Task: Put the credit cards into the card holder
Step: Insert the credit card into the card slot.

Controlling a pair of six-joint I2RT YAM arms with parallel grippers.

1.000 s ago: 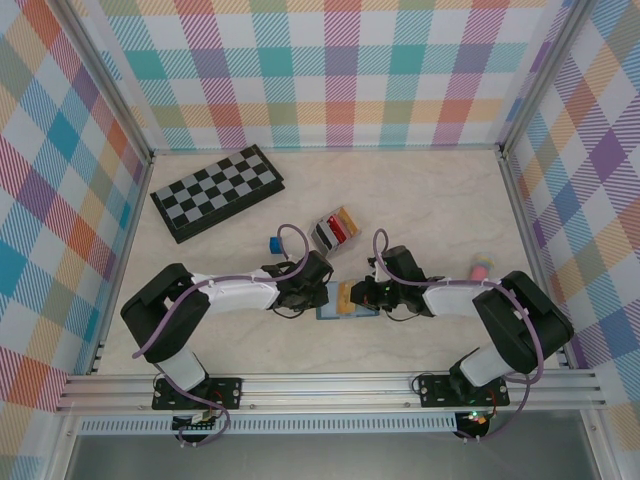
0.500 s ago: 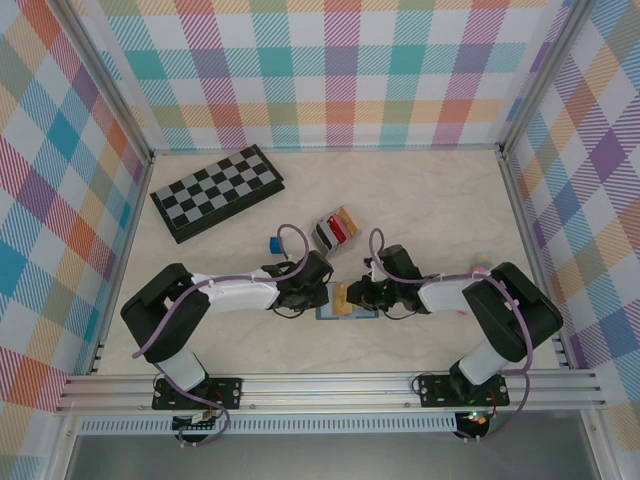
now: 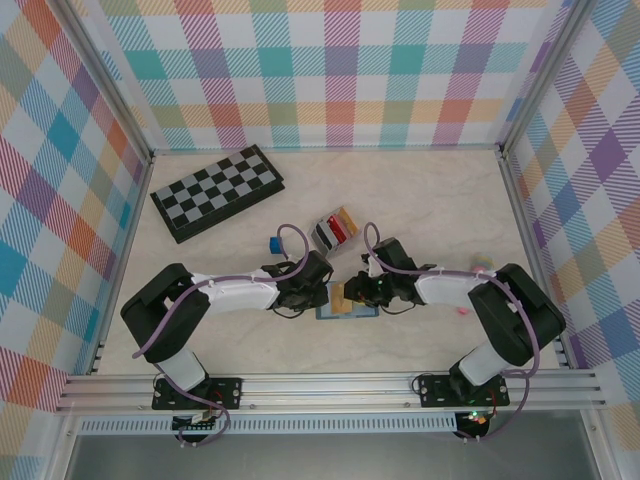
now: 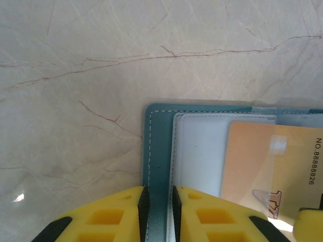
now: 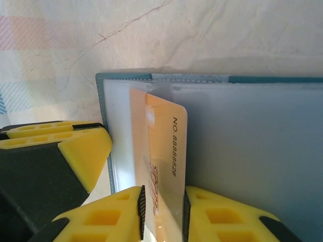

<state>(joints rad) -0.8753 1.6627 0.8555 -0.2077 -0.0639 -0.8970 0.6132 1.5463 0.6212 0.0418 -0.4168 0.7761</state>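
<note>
At the counter's (image 3: 430, 200) near middle: a teal wallet (image 4: 159, 141), with a tan card (image 5: 161, 146) partly out of its clear sleeve.
Left tool (image 4: 159, 190) is part open at the wallet's stitched edge. Right tool (image 5: 162, 195) straddles the tan card, though I cannot tell if it pinches. Just beyond stands a box, with red, black and tan cards (image 3: 338, 228) upright in it and a blue cube (image 3: 273, 245) beside it. Farthest back lies the chessboard (image 3: 217, 192).

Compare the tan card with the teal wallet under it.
The tan card is orange-tan with a printed number; the wallet is teal with clear sleeves. The card is smaller than the wallet. The left gripper rests at the wallet's edge; the right gripper flanks the card. Both are flat rectangles.
</note>
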